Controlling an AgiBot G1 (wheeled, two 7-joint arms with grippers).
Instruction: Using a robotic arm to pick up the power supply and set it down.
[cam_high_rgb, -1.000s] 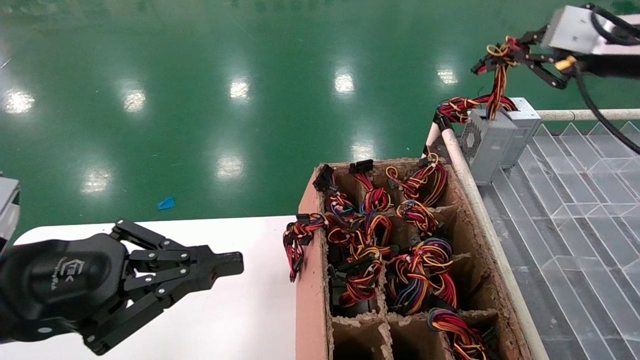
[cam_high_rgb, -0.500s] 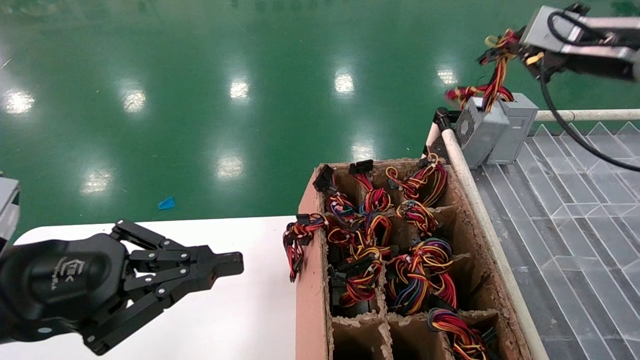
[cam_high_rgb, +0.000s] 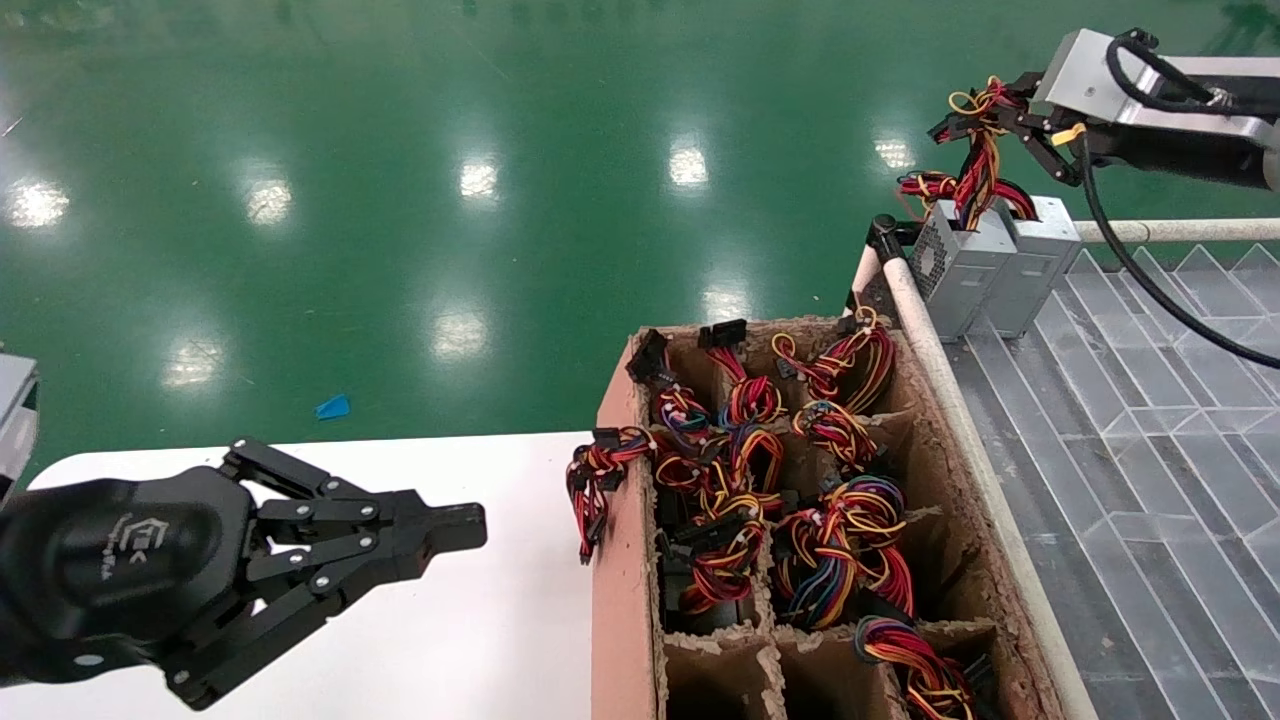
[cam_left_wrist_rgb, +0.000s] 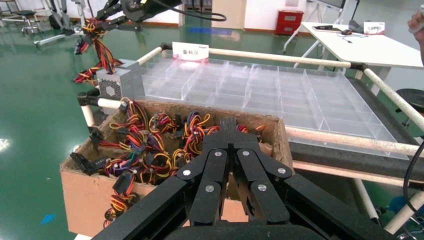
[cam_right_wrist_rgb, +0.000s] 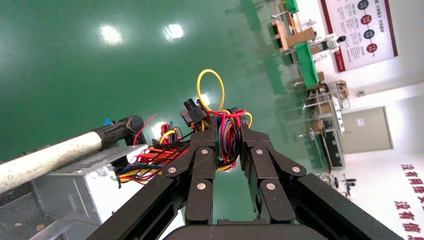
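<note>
The power supply (cam_high_rgb: 958, 268) is a grey metal box with a perforated side, standing upright at the far left corner of the clear divided tray (cam_high_rgb: 1150, 420). Its yellow, red and black wire bundle (cam_high_rgb: 975, 150) rises from the top. My right gripper (cam_high_rgb: 985, 108) hangs above the box, shut on that bundle; in the right wrist view the wire bundle (cam_right_wrist_rgb: 227, 135) fills the gap between the fingers, with the power supply (cam_right_wrist_rgb: 85, 185) below. My left gripper (cam_high_rgb: 470, 525) is parked, shut and empty, over the white table (cam_high_rgb: 480, 640). From the left wrist view, the left gripper (cam_left_wrist_rgb: 229, 125) faces the cardboard crate.
A second grey box (cam_high_rgb: 1040, 262) stands against the power supply. A brown cardboard crate (cam_high_rgb: 620, 560) with divider cells holds several more units with coloured wire bundles. A white pipe rail (cam_high_rgb: 960, 400) runs between crate and tray. Green floor lies beyond.
The right gripper swung the power supply by its wires toward the tray's far corner; it tilted half a second ago and now stands upright against the second box. The left arm has not moved.
</note>
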